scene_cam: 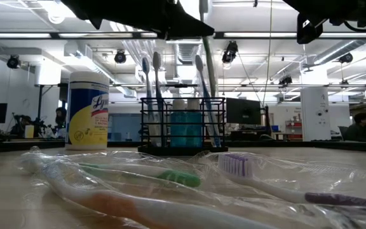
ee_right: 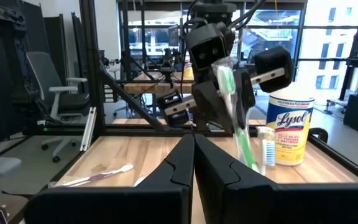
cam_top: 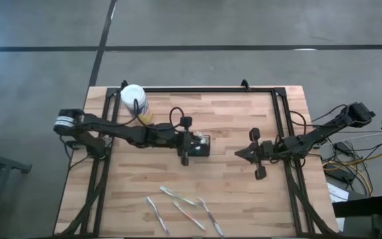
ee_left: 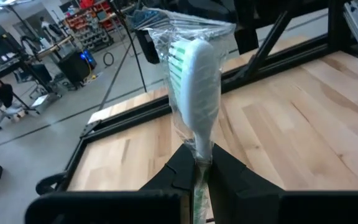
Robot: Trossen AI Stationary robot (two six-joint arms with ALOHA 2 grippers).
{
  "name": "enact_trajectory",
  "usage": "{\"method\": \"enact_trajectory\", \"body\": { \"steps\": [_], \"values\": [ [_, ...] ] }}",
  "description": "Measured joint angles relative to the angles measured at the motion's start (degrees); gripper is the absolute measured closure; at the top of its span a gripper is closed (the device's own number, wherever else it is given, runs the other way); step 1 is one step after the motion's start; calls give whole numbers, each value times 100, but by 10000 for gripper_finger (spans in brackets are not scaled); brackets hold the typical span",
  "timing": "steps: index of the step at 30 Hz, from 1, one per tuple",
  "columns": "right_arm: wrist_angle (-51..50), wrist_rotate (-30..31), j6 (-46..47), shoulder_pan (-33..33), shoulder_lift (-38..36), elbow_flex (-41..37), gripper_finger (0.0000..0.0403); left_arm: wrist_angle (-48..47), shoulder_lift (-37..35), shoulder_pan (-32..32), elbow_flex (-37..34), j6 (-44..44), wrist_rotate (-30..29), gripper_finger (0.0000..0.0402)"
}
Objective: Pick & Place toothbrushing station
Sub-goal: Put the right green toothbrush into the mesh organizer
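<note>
The black wire-mesh caddy (scene_cam: 183, 124) stands on the table's middle (cam_top: 204, 147). Several toothbrushes stand upright in it. My left gripper (cam_top: 197, 143) hovers right above it, shut on a green-and-white toothbrush in a clear wrapper (ee_left: 196, 81). The toothbrush also shows in the low view (scene_cam: 208, 60) and in the right wrist view (ee_right: 238, 118). My right gripper (cam_top: 239, 153) is shut and empty, just right of the caddy, its fingers (ee_right: 193, 149) pointing at my left gripper. My left gripper pinches the wrapped toothbrush between its two fingers on the neck just below the head (ee_left: 201, 157). The fingers lie across the brush. The brush stands nearly upright, head up, and its green handle (ee_right: 246, 146) reaches down to the caddy's top; whether it touches the caddy cannot be told.
A yellow Lysol jar with a white lid (cam_top: 134, 99) stands at the far left of the table. Several wrapped toothbrushes (cam_top: 184, 209) lie loose near the table's near edge. A black frame (cam_top: 197, 88) runs along the table's edges.
</note>
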Motion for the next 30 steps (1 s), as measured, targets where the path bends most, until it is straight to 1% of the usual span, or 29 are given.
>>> {"method": "enact_trajectory", "body": {
  "steps": [9, 23, 30],
  "values": [
    [-4, 0, 68, 1, 11, 2, 394, 29, 247, 26, 47, -12, -13, 379],
    [-13, 0, 78, 1, 11, 4, 394, 6, 266, 101, 13, -126, 33, 378],
    [-13, 0, 114, 0, 11, 4, 394, 151, 586, 140, 9, -289, 44, 378]
  ]
}}
